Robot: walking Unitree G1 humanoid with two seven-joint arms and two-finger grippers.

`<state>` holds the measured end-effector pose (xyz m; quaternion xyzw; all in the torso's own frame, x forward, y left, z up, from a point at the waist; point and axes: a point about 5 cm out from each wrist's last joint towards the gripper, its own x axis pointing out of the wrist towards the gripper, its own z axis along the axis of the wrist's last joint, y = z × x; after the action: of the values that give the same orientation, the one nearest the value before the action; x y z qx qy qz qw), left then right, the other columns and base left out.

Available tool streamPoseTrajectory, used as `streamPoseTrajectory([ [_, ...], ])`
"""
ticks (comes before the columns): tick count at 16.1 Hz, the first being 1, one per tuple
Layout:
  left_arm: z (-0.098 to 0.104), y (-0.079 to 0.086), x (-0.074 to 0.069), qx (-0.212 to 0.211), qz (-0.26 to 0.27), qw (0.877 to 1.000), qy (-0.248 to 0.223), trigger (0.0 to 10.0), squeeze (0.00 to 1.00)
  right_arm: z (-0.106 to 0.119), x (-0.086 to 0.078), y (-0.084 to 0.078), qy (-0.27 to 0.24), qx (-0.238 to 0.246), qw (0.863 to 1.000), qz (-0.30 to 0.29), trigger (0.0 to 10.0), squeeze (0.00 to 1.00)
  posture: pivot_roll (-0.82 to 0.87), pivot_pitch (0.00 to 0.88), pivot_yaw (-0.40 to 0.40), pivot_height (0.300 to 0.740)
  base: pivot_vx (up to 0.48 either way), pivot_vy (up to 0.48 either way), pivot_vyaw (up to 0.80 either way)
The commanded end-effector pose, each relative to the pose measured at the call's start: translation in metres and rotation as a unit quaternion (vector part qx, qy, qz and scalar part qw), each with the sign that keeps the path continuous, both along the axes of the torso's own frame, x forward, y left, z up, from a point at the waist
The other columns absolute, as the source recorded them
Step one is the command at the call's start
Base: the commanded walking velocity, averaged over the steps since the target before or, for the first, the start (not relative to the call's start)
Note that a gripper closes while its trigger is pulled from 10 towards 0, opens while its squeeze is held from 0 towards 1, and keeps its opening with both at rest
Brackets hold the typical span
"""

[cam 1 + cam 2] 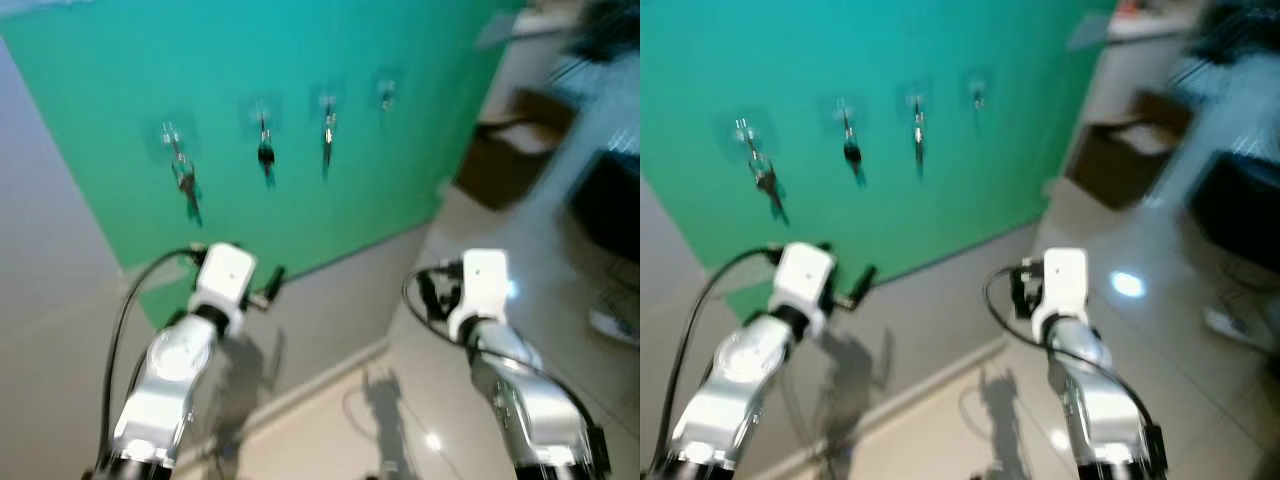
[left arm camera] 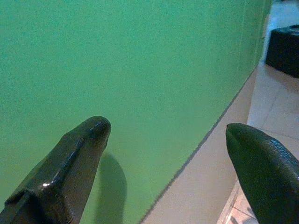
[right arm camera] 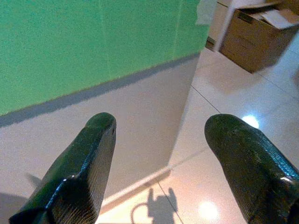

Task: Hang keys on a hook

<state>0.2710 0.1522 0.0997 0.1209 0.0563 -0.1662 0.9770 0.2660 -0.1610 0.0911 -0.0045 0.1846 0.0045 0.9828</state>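
A green wall panel carries a row of small clear hooks. Bunches of keys hang from three of them: one at the left, one in the middle and one to its right. The rightmost hook is blurred, and I cannot tell if anything hangs on it. My left gripper is open and holds nothing, raised before the panel's lower edge, below the hooks. My right gripper is open too and holds nothing, pointing at the grey lower wall near the panel's right end.
A cardboard box stands on the tiled floor beyond the wall's right corner. A black piece of furniture is at the far right, with a white object on the floor before it. The picture is blurred.
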Motion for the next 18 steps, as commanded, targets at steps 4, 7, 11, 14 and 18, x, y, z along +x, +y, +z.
streamPoseTrajectory([
  [4, 0.007, -0.016, 0.003, 0.004, -0.029, 0.999, -0.019, 10.0, 0.0, 0.007, 0.001, -0.01, -0.018, -0.026, 0.999, 0.001, 10.0, 0.0, -0.07, 0.0, -0.009, 0.718, 0.0, -0.122, -0.54],
  [7, 0.007, -0.019, 0.007, 0.003, -0.04, 0.999, -0.019, 10.0, 0.0, 0.009, -0.003, -0.014, -0.022, -0.026, 0.999, -0.01, 10.0, 0.0, -0.1, 0.0, 0.016, 0.718, 0.0, -0.48, 0.0],
  [11, 0.008, -0.027, 0.014, 0.001, -0.059, 0.998, -0.022, 10.0, 0.0, 0.012, -0.011, -0.021, -0.026, -0.026, 0.999, -0.028, 10.0, 0.0, -0.14, 0.0, 0.038, 0.718, 0.0, -0.48, -0.73],
  [14, 0.007, -0.031, 0.018, -0.013, -0.06, 0.998, -0.02, 10.0, 0.0, 0.016, -0.013, -0.023, -0.029, -0.036, 0.999, -0.026, 10.0, 0.0, -0.15, 0.0, 0.034, 0.718, 0.0, -0.32, -0.8],
  [18, 0.007, -0.029, 0.018, -0.021, -0.052, 0.998, -0.019, 10.0, 0.0, 0.019, -0.01, -0.022, -0.031, -0.035, 0.999, -0.018, 10.0, 0.0, -0.13, 0.0, 0.013, 0.718, 0.0, 0.48, -0.8],
])
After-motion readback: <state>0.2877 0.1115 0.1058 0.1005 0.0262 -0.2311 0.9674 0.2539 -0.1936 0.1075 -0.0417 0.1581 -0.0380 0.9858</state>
